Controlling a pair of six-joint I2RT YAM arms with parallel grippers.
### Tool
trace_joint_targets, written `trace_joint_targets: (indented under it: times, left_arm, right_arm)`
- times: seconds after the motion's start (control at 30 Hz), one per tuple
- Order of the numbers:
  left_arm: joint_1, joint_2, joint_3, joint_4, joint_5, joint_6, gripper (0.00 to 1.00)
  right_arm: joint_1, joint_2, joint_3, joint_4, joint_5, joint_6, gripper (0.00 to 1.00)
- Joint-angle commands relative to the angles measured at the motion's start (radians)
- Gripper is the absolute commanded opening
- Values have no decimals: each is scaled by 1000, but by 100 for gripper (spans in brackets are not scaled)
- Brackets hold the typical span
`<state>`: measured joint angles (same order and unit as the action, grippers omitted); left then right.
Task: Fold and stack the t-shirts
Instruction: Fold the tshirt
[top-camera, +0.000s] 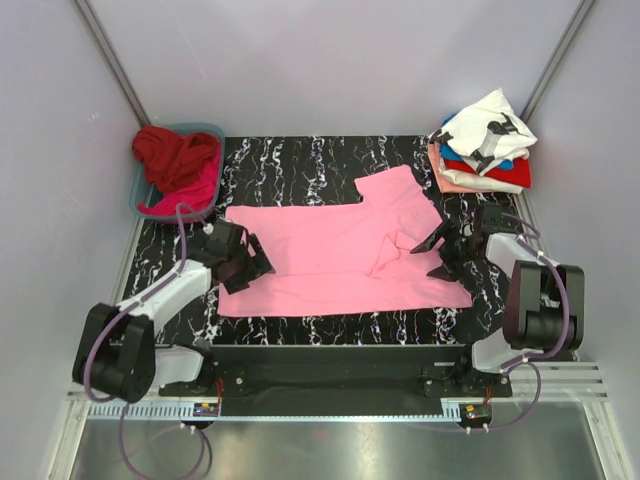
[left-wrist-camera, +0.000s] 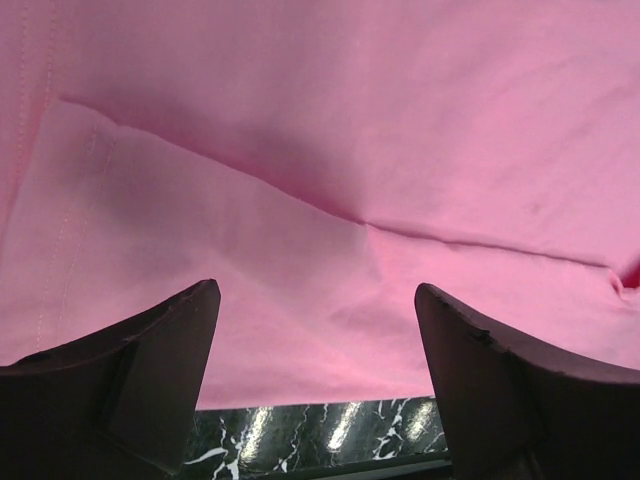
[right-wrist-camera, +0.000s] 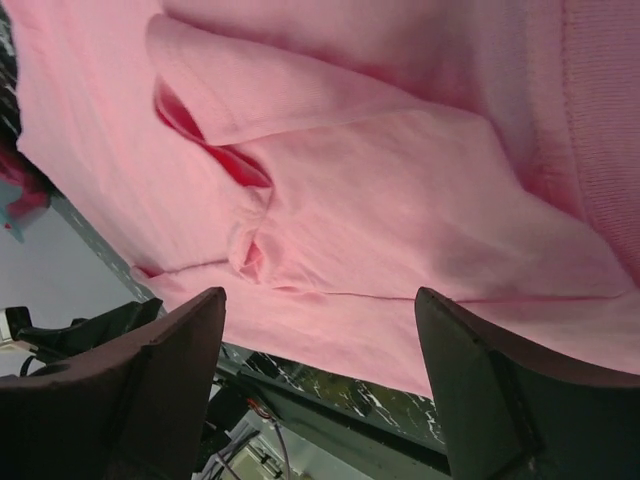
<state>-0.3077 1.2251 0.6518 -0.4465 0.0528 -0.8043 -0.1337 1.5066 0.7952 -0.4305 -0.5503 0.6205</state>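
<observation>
1. At centre of the black marbled table (top-camera: 290, 165): light pink cloth t-shirt (top-camera: 330, 260), spread out.
2. Left gripper (top-camera: 262, 262), table's left: fingers wide apart, holding nothing.
3. Right gripper (top-camera: 436, 256), table's right: fingers wide apart, holding nothing.

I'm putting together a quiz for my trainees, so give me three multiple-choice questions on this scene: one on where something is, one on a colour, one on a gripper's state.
1. Where is the stack of folded shirts?
A. At the far right corner of the table
B. At the near left corner
C. In the middle

2. What colour is the spread t-shirt?
A. Blue
B. Light pink
C. White

3. How is the left gripper?
A. Open, at the cloth's edge
B. Shut on the cloth
C. Shut on nothing

Answers:
1 A, the top view shows the pile at the far right, a white black-printed shirt uppermost.
2 B, it is light pink in all three views.
3 A, its wrist view shows the fingers wide apart with nothing pinched.
</observation>
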Motion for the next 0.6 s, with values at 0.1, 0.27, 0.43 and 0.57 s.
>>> trace_joint_targets:
  times: [0.1, 0.27, 0.43, 0.57]
  left_arm:
    - [-7, 123, 11, 94, 39, 91, 85]
    - [-8, 154, -24, 81, 10, 140, 87]
    - [-8, 159, -40, 51, -37, 166, 88]
    - [-7, 149, -37, -1, -82, 172, 88]
  right_arm:
    - [5, 8, -63, 19, 182, 25, 92]
    - [16, -115, -212, 52, 279, 137, 97]
    - [20, -259, -307, -25, 319, 175, 99]
    - [43, -407, -349, -85, 317, 222, 100]
